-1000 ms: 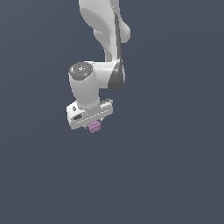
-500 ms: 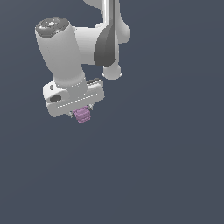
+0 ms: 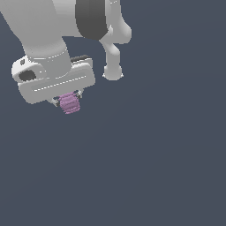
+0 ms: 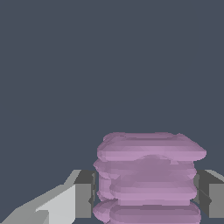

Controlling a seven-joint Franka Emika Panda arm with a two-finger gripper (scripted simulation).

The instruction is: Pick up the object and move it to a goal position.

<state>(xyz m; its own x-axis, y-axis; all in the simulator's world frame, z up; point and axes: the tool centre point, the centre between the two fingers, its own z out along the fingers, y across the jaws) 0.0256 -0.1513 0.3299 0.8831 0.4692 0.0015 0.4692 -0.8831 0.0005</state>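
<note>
The gripper (image 3: 67,99), fingers (image 4: 84,194) clamped on the ribbed purple-pink object (image 3: 69,103), has swung nearer the camera, carrying it goalward.

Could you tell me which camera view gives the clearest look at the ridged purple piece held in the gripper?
The wrist view: the purple-pink ribbed piece fills much of the frame, its stacked ridges plain, with a finger on either side. In the exterior view the piece is small, peeking out below the white gripper, which hides its upper part.
</note>
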